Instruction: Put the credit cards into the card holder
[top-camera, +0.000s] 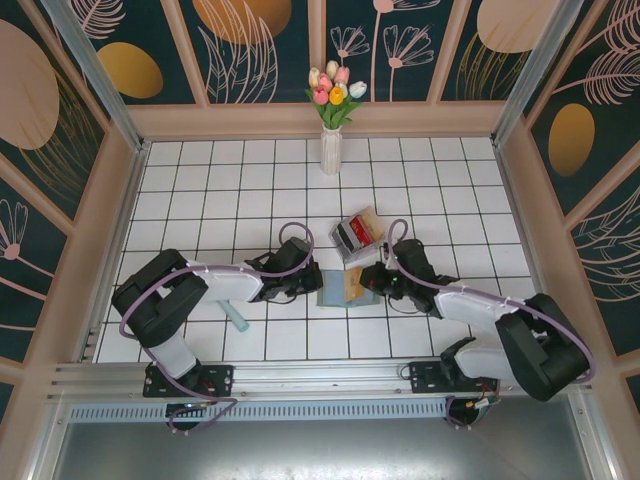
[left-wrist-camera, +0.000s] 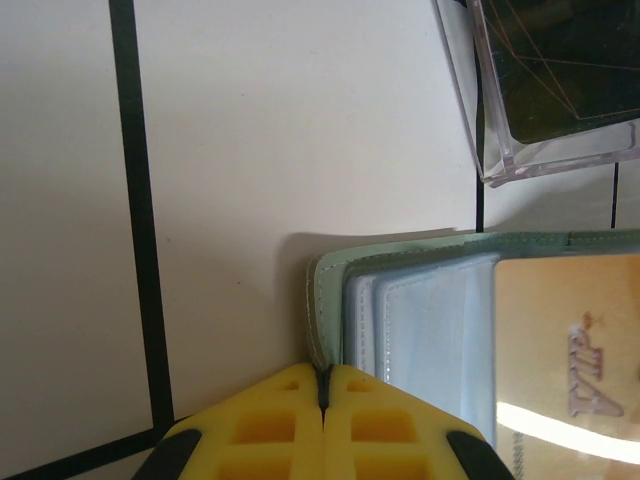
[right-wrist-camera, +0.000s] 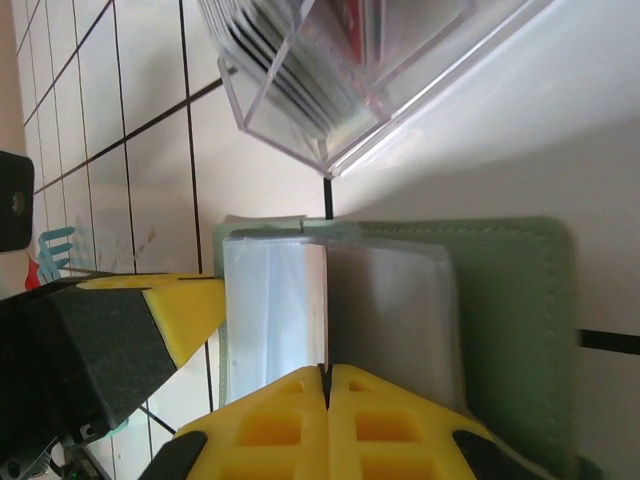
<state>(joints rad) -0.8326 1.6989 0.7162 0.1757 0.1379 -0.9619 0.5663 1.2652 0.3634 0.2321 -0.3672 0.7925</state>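
Note:
The card holder (top-camera: 332, 288) lies open on the tiles between the two arms, grey-green outside with pale blue pockets (left-wrist-camera: 420, 320). My left gripper (left-wrist-camera: 324, 385) is shut on the left edge of its cover. My right gripper (right-wrist-camera: 326, 375) is shut on a thin credit card (right-wrist-camera: 316, 300), seen edge-on and standing among the clear pockets of the card holder (right-wrist-camera: 520, 320). From above and in the left wrist view, a tan credit card (top-camera: 357, 285) (left-wrist-camera: 565, 360) sits over the holder's right half at my right gripper (top-camera: 372, 280). More credit cards, one red, stand in a clear box (top-camera: 356, 234).
The clear plastic box (left-wrist-camera: 550, 100) (right-wrist-camera: 330, 90) sits just behind the holder. A teal stick (top-camera: 237, 318) lies near the left arm. A white vase of tulips (top-camera: 331, 148) stands at the back wall. Wooden walls ring the tiled floor.

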